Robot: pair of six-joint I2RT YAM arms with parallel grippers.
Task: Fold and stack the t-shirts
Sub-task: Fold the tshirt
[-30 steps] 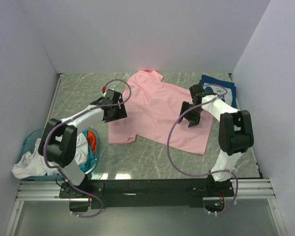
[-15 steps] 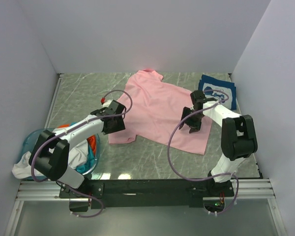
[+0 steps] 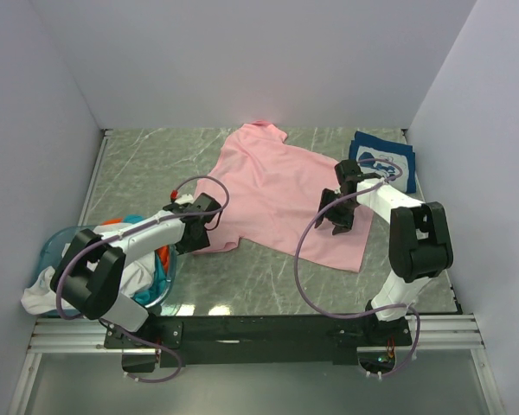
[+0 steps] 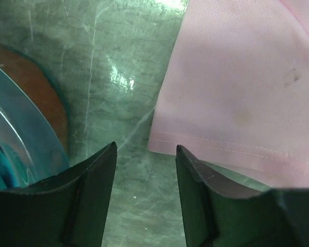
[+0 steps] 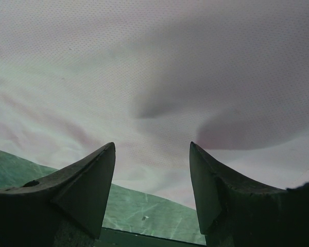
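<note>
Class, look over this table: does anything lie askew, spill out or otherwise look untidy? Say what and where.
The pink t-shirt lies spread out and unfolded, slanted across the table. At the near left, a white t-shirt spills over the rim of the blue basket. Nothing looks damaged.

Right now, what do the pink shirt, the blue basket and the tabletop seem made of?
Pink shirt: soft matte knit cloth, judging by its fine pinhole mesh and stitched hem. Basket: translucent blue plastic, probably; contents show through. Tabletop: glossy green marble pattern with bright reflections, real stone or laminate, I cannot tell.
</note>
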